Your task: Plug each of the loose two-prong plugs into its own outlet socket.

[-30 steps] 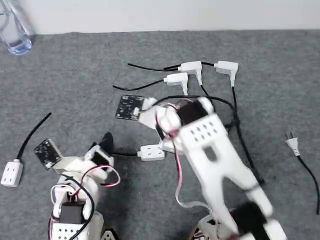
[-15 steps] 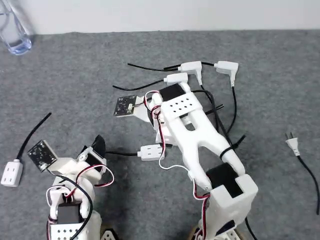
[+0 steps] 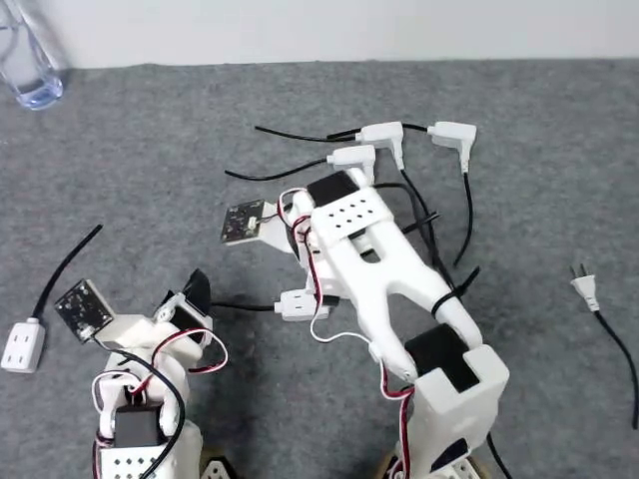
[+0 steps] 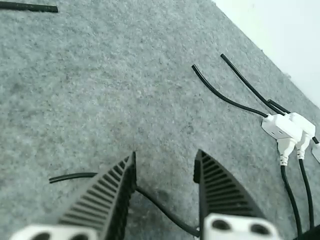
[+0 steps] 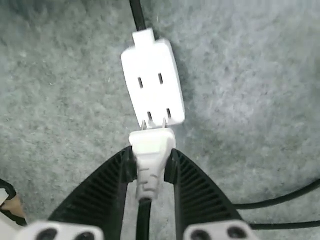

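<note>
Six items on a grey mat [image 3: 140, 160], listed left to right. At far left, a white outlet block [image 3: 22, 346] with a black cord lies flat, well apart from both arms. Next, the left gripper [image 4: 165, 175] has its jaws spread with nothing between them; it is poised over bare mat, and a thin black cord [image 4: 165, 212] crosses beneath. At centre, a second outlet block [image 5: 152, 82], white, lies flat on the mat between the two arms. Next, the right gripper [image 5: 150, 157] is clamped round a white two-prong plug [image 5: 151, 145]. The prong tips are at the block's nearest pair of slots, with bare metal showing. Beyond the right arm, three white cord ends [image 3: 382, 133] are clustered together with black cords trailing. At far right, a loose two-prong plug [image 3: 584, 286] on a black cord lies well apart from the rest.
</note>
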Controlling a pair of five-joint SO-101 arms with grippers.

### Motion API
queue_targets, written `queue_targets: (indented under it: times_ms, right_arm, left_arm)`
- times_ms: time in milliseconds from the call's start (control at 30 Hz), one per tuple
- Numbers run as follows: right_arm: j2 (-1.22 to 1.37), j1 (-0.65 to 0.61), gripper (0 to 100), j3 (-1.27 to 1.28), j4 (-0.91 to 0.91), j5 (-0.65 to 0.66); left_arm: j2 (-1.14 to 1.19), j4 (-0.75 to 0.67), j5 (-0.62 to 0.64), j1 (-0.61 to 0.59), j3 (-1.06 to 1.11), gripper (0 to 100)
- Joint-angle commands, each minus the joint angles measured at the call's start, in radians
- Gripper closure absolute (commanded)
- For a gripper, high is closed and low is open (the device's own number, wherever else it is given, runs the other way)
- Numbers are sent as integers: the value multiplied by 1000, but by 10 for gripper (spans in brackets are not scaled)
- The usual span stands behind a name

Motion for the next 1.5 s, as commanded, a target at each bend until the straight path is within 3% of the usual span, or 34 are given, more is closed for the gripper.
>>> queue_targets:
  times_ms: [0,900,1467]
  right_arm:
    - [-4,-33,990,-41,-19,-12]
    - [64,12,990,-43,-31,29]
    - [113,-50,990,-31,-70,21]
  left_arm:
    - [-6,-2,-12,2,-10,816]
    - [-6,0,-12,3,-10,816]
    - [-6,-2,-12,3,-10,816]
